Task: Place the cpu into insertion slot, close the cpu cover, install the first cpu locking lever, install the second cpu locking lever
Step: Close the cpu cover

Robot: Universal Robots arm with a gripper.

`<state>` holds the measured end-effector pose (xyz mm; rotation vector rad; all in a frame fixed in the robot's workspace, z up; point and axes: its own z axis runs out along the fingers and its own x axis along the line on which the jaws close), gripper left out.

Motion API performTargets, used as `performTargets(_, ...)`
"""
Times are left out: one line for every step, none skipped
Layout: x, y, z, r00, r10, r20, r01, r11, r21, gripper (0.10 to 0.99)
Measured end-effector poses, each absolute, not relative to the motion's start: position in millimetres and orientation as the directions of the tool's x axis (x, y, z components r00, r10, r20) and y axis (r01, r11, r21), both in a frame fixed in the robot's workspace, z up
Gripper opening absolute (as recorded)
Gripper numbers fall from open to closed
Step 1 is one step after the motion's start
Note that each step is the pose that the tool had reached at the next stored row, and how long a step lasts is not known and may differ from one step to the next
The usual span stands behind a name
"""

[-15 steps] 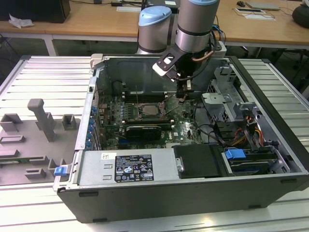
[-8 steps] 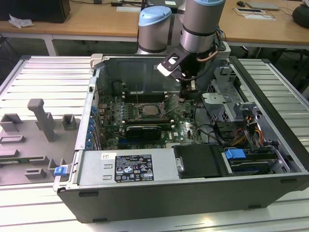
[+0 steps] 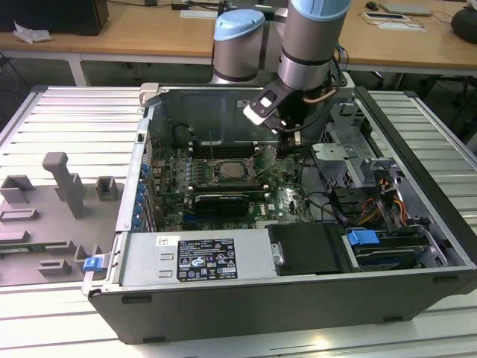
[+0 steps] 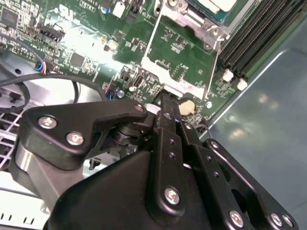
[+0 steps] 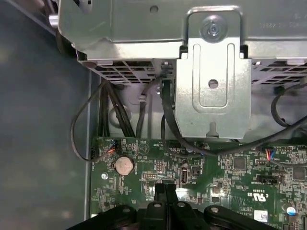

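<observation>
Your gripper [image 5: 165, 189] hangs low over the green board [image 5: 240, 178]. Its two black fingers are pressed together with nothing between them, and in both wrist views the tips read as one narrow bar. A coin battery [image 5: 124, 165] sits on the board just beside the tips, near the board's edge that faces the metal drive cage [image 5: 213, 81].

Just beyond the tips, in the second wrist view, lies the cpu cover [image 4: 178, 86]. It is open, folded away from the socket, and you can see green board through its square window. Its free edge is the one nearest the fingers. Its hinged edge is the far one, against the socket. So the cover lies between your gripper and the socket, and the line from the fingertips to the hinge runs up the frame.

Past the hinge, the cpu [image 4: 213, 4] lies flat in the insertion slot [image 3: 217, 170] with its pale top up. I judge it seated, so the first step looks done and the cover is not yet closed. The long memory slots [image 4: 249, 33] run alongside the socket, close to the case wall.

In the exterior view, the gripper is to the exterior view's right of the socket, inside the open computer case [image 3: 298, 313]. I cannot tell how the locking levers stand.
</observation>
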<state>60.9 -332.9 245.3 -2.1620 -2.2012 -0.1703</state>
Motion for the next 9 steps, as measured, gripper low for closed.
performTargets(57.9,-332.8,245.2,-0.02,0.993,0.114,0.999,0.016,0.042,0.106)
performTargets(56.3,-332.8,245.2,-0.02,0.993,0.114,0.999,0.016,0.042,0.106)
performTargets(54.6,-332.9,245.2,-0.02,0.993,0.114,0.999,0.016,0.042,0.106)
performTargets(53.1,-332.9,245.2,-0.02,0.993,0.114,0.999,0.015,0.042,0.106)
performTargets(51.9,-332.9,245.2,-0.02,0.993,0.114,0.999,0.015,0.042,0.106)
performTargets(48.1,-332.9,245.2,-0.02,0.993,0.114,0.999,0.015,0.042,0.106)
performTargets(45.1,-332.9,245.2,-0.02,0.993,0.114,0.999,0.016,0.042,0.106)
performTargets(43.0,-332.9,245.2,-0.02,0.993,0.114,0.999,0.016,0.042,0.106)
performTargets(40.9,-332.9,245.2,-0.02,0.993,0.114,0.999,0.016,0.042,0.106)
